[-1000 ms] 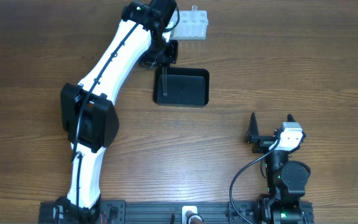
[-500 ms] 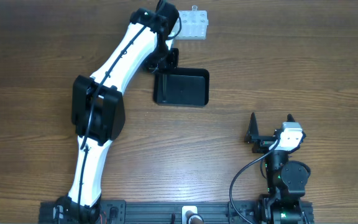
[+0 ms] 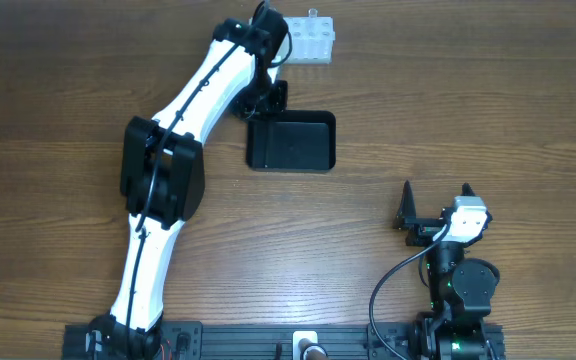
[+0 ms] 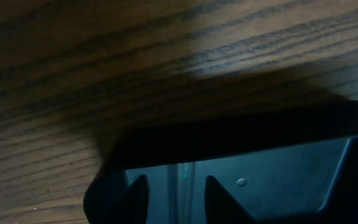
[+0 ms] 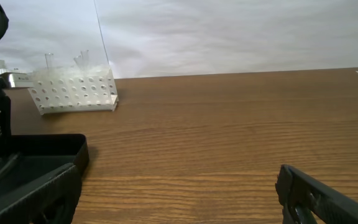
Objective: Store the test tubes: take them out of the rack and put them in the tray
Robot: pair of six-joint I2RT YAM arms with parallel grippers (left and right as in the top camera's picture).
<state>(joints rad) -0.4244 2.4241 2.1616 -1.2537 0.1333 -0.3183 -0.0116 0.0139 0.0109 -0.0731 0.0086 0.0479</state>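
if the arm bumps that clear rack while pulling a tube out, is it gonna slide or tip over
The rack looks like thin clear plastic, so probably light and apt to skid on the smooth wooden table. It sits low and wide, so tipping seems less likely. The tubes standing in it look slim and likely fragile.

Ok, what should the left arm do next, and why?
Probably lift the left gripper clear of the tray and head for the rack: its fingers stand apart, a tube seems to lie in the tray, and the rack holds more tubes.
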